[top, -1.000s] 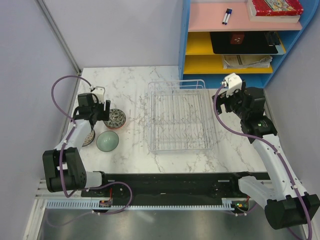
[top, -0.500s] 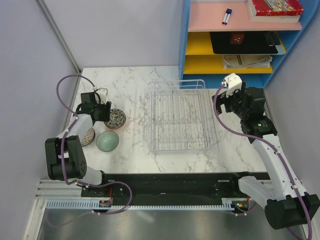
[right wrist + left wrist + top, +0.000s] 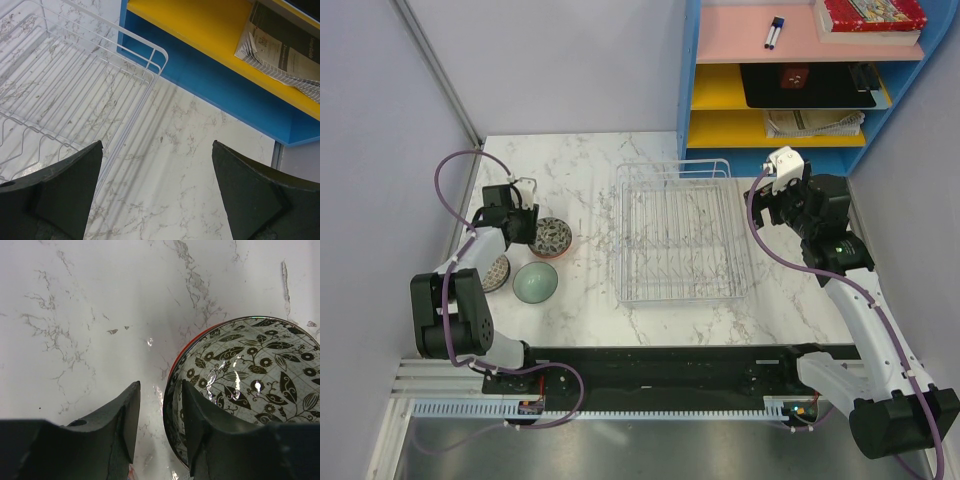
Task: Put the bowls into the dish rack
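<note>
A red-rimmed bowl with a black-and-white leaf pattern (image 3: 552,238) sits on the marble at the left. My left gripper (image 3: 525,222) is open and straddles its left rim. In the left wrist view (image 3: 160,390) one finger is inside the bowl (image 3: 250,370) and the other is outside. A plain pale green bowl (image 3: 535,282) sits just in front. Another patterned bowl (image 3: 498,272) is partly hidden under my left arm. No other bowls are in view. The dish rack (image 3: 682,297) stands empty mid-table. My right gripper (image 3: 767,208) is open and empty beside the rack's right side (image 3: 156,147).
A blue shelf unit (image 3: 720,130) with yellow and pink shelves stands at the back right, close behind the rack. The rack's far right corner (image 3: 150,50) shows in the right wrist view. A grey wall runs along the left side.
My left arm has shifted and its gripper has settled lower at the patterned bowl's left rim. The bowls, the rack and the right arm have not moved.
</note>
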`<move>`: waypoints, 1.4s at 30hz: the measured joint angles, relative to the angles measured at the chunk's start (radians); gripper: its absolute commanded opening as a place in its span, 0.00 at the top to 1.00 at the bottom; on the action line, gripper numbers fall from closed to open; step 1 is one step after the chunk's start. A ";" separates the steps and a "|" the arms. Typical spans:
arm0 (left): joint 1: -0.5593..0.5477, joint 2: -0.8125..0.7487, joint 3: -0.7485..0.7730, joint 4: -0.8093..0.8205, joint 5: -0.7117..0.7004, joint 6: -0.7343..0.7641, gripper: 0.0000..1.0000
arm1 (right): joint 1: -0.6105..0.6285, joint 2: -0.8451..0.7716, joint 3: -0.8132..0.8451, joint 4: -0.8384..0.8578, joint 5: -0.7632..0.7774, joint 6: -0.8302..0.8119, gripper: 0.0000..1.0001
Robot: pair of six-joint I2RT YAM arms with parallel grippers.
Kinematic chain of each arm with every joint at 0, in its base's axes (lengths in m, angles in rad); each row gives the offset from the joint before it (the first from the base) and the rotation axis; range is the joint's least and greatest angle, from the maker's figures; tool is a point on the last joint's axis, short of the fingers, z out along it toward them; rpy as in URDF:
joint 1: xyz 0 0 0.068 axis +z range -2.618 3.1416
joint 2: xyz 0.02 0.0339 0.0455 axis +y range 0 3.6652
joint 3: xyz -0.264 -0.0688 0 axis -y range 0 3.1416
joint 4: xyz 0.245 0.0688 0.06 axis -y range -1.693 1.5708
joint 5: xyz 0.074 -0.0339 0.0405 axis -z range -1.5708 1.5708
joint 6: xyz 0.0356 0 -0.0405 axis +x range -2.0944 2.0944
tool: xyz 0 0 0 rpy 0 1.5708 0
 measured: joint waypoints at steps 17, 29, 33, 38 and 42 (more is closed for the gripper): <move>0.000 -0.016 0.000 -0.004 0.045 0.000 0.70 | 0.000 0.000 0.000 0.000 0.000 0.000 0.02; 0.000 -0.046 0.001 -0.012 0.047 0.000 0.69 | 0.000 0.003 0.000 0.000 0.000 0.000 0.02; 0.000 -0.046 0.008 -0.026 0.047 0.000 0.69 | 0.000 0.003 0.000 0.000 0.000 0.000 0.02; 0.000 -0.039 0.014 -0.039 0.047 0.000 0.66 | 0.000 0.004 0.000 0.000 -0.001 0.000 0.02; 0.000 -0.024 0.019 -0.054 0.046 0.001 0.65 | 0.000 0.005 0.000 -0.001 -0.001 0.000 0.02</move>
